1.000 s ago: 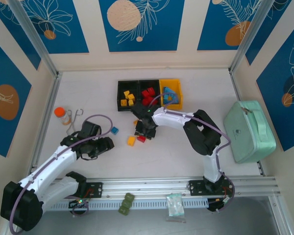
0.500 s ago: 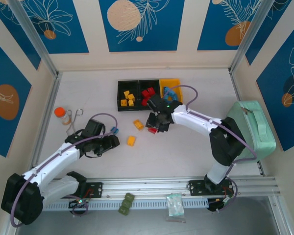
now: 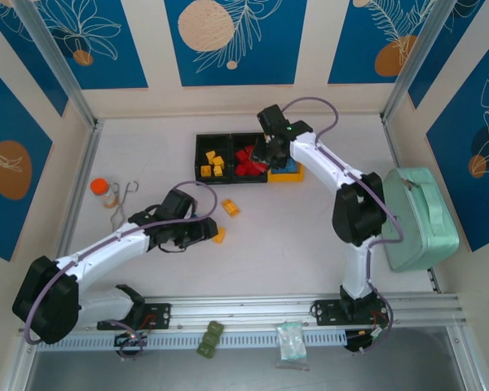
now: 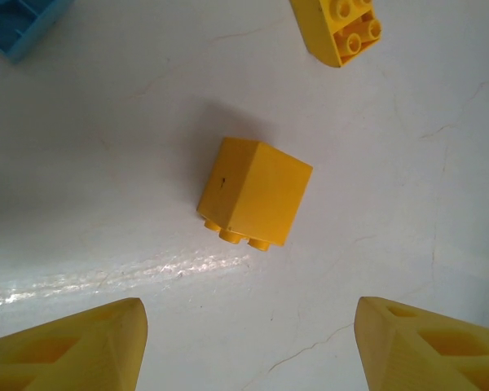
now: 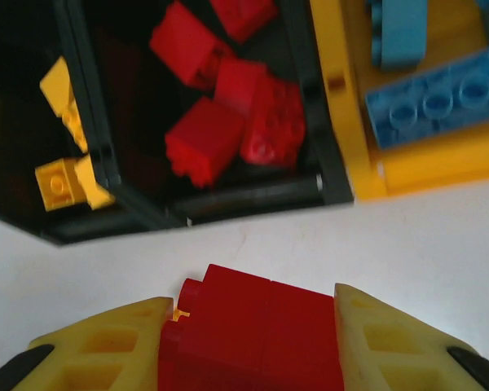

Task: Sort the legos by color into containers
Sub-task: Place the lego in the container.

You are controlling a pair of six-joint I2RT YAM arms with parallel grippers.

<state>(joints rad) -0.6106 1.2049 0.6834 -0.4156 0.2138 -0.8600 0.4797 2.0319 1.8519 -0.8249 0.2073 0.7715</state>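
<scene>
**Red lego clamped at the bins; yellow lego loose under the left claw**

Entry, right arm: I see the right gripper [image 5: 253, 346] closed on a red lego [image 5: 257, 322], which fills the whole gap between the yellow fingers [image 5: 106, 346]. Its long axis runs from finger to finger. A faint seam crosses its middle. A rounded stud shows at its upper left corner, so I read the studs as pointing to the left of the wrist view. Its faces are plain and glossy. It hangs over bare table [image 5: 440, 244], just short of the near wall of the middle black bin [image 5: 253, 194]. That bin holds other red bricks. The left black bin [image 5: 85, 230] holds yellow ones, and the yellow bin [image 5: 440, 163] holds light blue ones.

Entry, left arm: the left gripper [image 4: 248, 334] is spread wide with nothing between its tips. A yellow lego [image 4: 254, 192] lies on its side on the table, beyond the gap. Its studs point at the bottom of the wrist view, towards the jaws. It is blocky and near cubic, so I cannot name a long axis, and one face carries a small dark speck. A second yellow lego [image 4: 338, 28] sits apart at the top edge, its round ends facing the camera. A light blue lego [image 4: 20, 24] shows at the top left corner.
</scene>
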